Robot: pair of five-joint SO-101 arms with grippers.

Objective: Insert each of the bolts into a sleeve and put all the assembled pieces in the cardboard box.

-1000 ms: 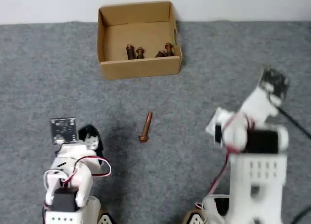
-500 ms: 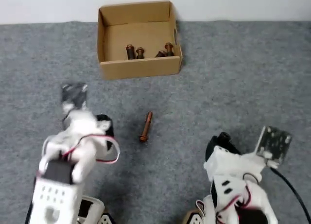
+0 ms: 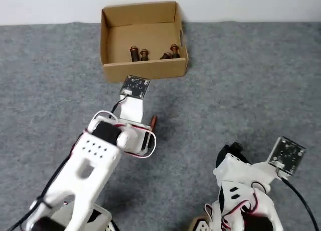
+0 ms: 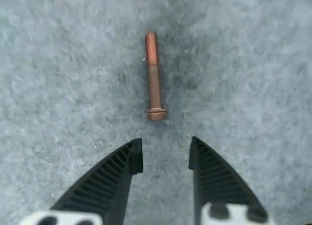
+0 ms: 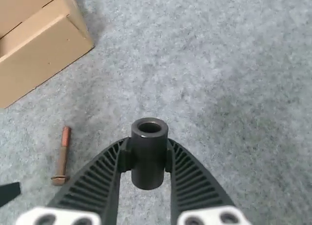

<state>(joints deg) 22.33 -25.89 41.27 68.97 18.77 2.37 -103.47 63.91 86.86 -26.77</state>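
A copper bolt (image 4: 153, 78) lies flat on the grey carpet, its head toward my left gripper (image 4: 165, 154), which hovers open just short of it. From above, the left arm (image 3: 118, 141) covers most of the bolt (image 3: 154, 121). My right gripper (image 5: 147, 159) is shut on a dark sleeve (image 5: 149, 149), held upright with its bore facing up, low at the right near its base (image 3: 228, 156). The bolt (image 5: 62, 155) lies off to its side. The cardboard box (image 3: 145, 69) stands at the back with several assembled pieces (image 3: 138, 53) inside.
Grey carpet (image 3: 261, 80) covers the whole table. A white wall strip runs behind the box. The box's corner (image 5: 34, 44) appears in the right wrist view. Open carpet lies between the bolt and the box and across the right half.
The left arm has swung out from its base toward the middle and now hangs over the bolt. The right arm drew back and down to the lower right with the sleeve.
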